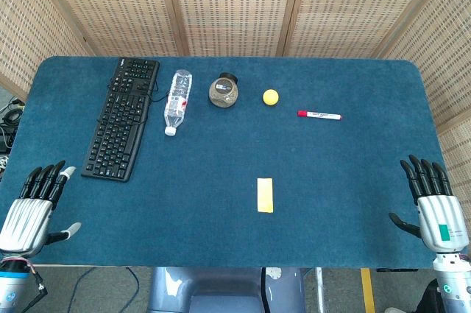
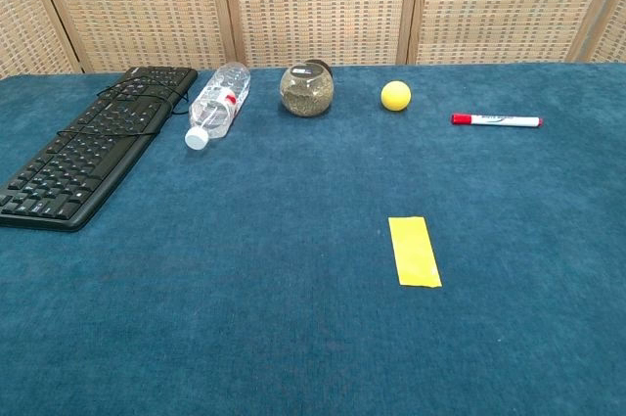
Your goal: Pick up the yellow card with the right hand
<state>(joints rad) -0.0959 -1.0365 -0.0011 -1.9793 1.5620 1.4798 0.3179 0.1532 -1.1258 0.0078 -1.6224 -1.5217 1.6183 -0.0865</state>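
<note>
The yellow card [image 1: 265, 195] lies flat on the blue table [image 1: 346, 180], a little right of centre and toward the front; the chest view shows the yellow card [image 2: 414, 251] too. My right hand [image 1: 434, 206] sits at the table's front right corner, fingers straight and apart, holding nothing, well to the right of the card. At the front left corner, my left hand [image 1: 33, 206] is likewise spread and empty. Neither hand appears in the chest view.
Along the back stand a black keyboard [image 1: 121, 118], a lying water bottle [image 1: 177, 101], a glass jar [image 1: 223, 90], a yellow ball [image 1: 271, 96] and a red-capped marker [image 1: 319, 115]. Woven screens wall in the table behind.
</note>
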